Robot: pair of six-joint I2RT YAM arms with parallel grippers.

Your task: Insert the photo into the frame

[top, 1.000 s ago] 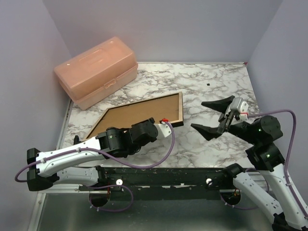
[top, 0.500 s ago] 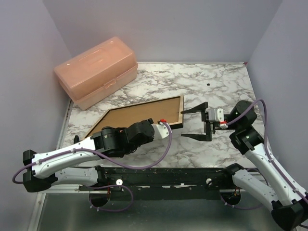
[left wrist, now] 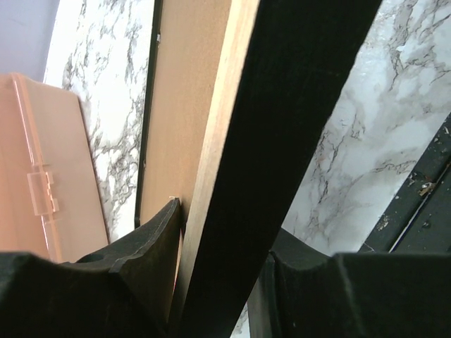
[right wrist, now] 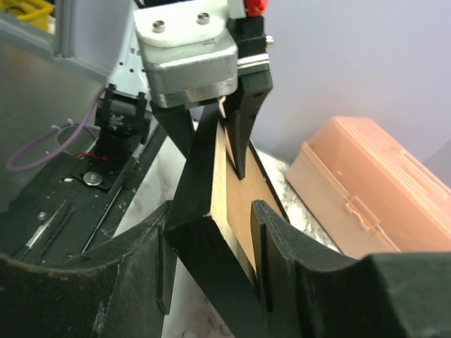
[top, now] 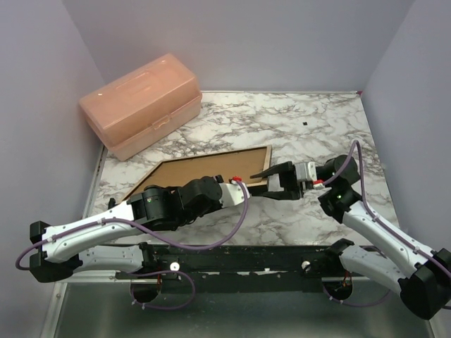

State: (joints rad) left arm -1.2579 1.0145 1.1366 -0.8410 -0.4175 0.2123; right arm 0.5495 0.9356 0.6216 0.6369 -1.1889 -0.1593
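The frame [top: 218, 153] is held off the marble table with its tan wood back up and a brown backing board [top: 197, 169] set in it. My left gripper [top: 238, 182] is shut on the near rail. In the left wrist view the black rail [left wrist: 282, 141] runs between both fingers [left wrist: 158, 232]. My right gripper [top: 262, 182] has come in from the right. Its jaws are closed on the frame's right corner [right wrist: 197, 176], one finger [right wrist: 141, 246] on the black face and the other on the back. The photo is out of view.
A translucent pink lidded box [top: 141, 102] stands at the back left against the wall. A black rail [top: 232, 257] runs along the table's near edge by the arm bases. Lilac walls close in both sides and the back.
My right gripper swung left from the open table to the frame's right corner, and its jaws went from wide open to closed around it. The left gripper kept its grip.
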